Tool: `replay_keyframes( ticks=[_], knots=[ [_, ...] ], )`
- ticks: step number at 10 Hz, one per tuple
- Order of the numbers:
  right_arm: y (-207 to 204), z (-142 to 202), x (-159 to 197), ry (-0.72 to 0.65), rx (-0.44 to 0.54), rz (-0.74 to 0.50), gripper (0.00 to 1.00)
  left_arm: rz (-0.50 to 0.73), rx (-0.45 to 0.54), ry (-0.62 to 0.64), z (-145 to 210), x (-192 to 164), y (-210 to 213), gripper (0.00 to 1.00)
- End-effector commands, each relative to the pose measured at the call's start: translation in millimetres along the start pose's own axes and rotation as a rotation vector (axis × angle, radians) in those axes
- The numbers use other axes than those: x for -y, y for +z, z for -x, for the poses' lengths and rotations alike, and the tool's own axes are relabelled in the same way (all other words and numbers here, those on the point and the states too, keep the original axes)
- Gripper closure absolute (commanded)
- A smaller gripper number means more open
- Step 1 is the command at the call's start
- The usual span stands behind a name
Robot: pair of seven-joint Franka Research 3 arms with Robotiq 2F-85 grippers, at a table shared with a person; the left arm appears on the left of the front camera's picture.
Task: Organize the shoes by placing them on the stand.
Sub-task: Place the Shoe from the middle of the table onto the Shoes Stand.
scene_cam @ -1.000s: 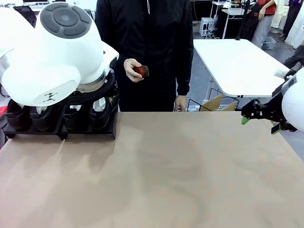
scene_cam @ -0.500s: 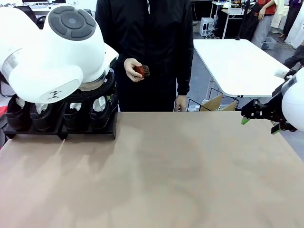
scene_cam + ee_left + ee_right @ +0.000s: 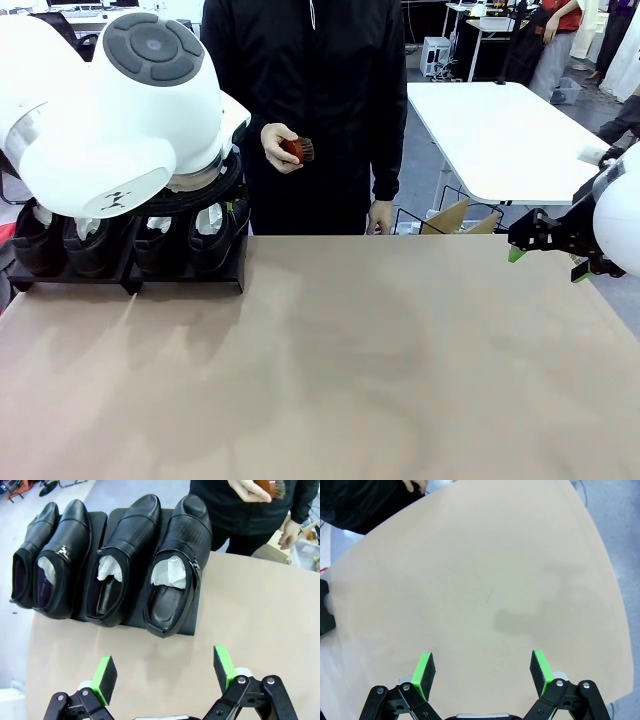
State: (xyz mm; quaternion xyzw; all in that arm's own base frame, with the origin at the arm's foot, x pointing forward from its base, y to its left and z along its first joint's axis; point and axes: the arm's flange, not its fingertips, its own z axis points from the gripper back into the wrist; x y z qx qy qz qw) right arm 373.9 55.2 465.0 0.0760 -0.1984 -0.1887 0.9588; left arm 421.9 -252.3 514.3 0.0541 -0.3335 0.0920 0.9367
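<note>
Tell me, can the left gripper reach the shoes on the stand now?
Probably yes: the left gripper is open above bare table, with nothing between it and the four shoes on the stand.

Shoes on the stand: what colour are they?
Glossy black shoes, some with white paper inside; left wrist view shows it best.

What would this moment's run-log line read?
shoes: four, all on stand | left gripper: open, empty, above table | right gripper: open, empty | person's hand: holds brush

Bright even overhead light, soft shadows on table (image 3: 400, 380), wrist views edge-warped
</note>
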Motion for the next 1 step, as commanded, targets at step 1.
replay_keyframes(
  ticks=[1],
  knots=[
    [0.2,-0.8,2.4,0.016,0.001,-0.002,0.00,-0.007,0.022,0.003,-2.5,1.5,-0.3,0.00]
  ],
)
